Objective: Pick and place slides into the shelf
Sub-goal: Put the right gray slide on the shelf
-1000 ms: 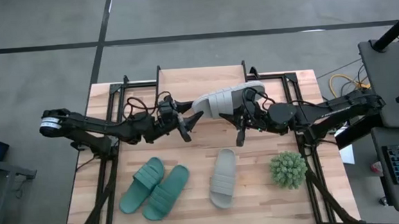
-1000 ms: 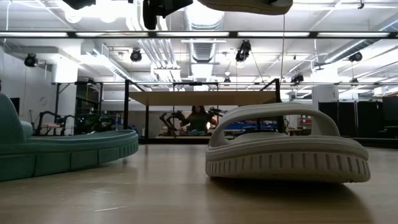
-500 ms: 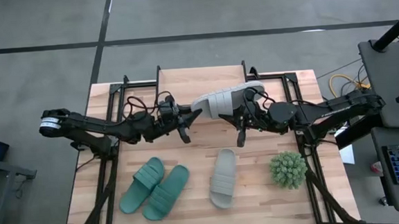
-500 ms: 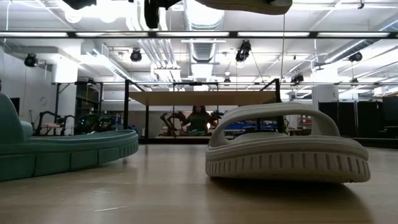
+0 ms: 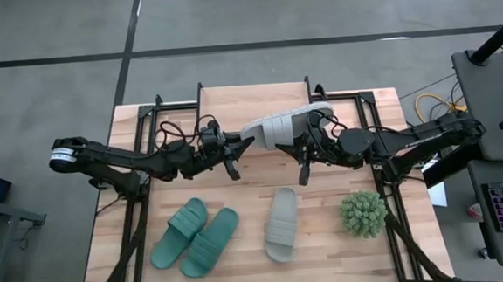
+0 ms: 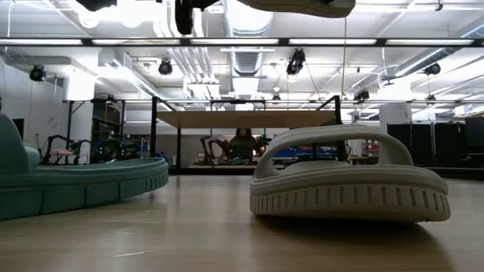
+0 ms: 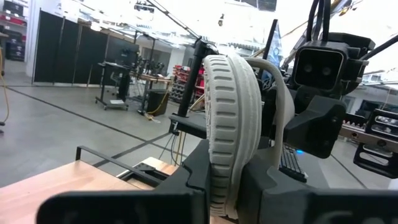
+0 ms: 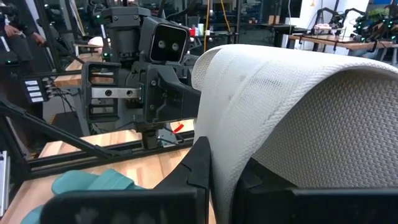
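We find one white slide (image 5: 285, 124) held aloft over the shelf (image 5: 253, 97), pinched at its toe end between the fingers of the left gripper (image 5: 237, 152) and by its strap between those of the right gripper (image 5: 306, 151).

Grey concrete floor (image 5: 313, 10) with dark seams; exposed ceiling ducts (image 6: 249, 64), track lights; black partition panels (image 7: 68, 53); seated person (image 6: 243, 143) far back.

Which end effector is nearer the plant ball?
Right. The right end effector holds the raised grey-white slide just up-left of the plant ball; the left end effector grips the slide's toe end, farther away.
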Controlling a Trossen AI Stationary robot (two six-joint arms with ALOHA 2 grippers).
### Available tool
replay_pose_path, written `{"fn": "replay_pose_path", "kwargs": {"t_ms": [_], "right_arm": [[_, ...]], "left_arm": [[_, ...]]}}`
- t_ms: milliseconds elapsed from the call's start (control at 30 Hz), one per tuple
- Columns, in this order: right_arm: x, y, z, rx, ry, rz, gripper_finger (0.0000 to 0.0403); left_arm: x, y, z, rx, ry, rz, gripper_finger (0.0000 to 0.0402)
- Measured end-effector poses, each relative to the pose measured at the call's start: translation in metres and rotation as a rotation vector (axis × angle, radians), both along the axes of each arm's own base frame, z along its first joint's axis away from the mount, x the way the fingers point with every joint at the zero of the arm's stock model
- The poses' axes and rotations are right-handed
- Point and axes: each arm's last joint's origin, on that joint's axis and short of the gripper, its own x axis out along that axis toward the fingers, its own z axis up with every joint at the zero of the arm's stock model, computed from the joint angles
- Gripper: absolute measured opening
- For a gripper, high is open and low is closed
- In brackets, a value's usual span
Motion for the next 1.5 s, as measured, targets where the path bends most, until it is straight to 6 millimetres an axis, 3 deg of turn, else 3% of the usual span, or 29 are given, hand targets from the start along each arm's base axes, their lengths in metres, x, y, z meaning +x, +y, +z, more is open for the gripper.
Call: {"fn": "replay_pose_path", "kwargs": {"t_ms": [900,1300,1500], "right_arm": [[-0.0003,-0.0005,0.0003,-0.050,0.013,-0.018,0.0015],[-0.0020,-0.0014,0.0016,-0.059,0.012,-0.050,0.0116],[-0.0034,-0.0018,0.0023,-0.087,0.022,-0.049,0.0145]], "left_arm": [[-0.0054,0.0025,0.0056,0.000,-0.014,0.033,0.0017],[-0.0077,0.0042,0.0075,-0.008,-0.024,0.066,0.0017],[-0.0090,0.0042,0.0090,0.011,-0.021,0.072,0.0017]]}}
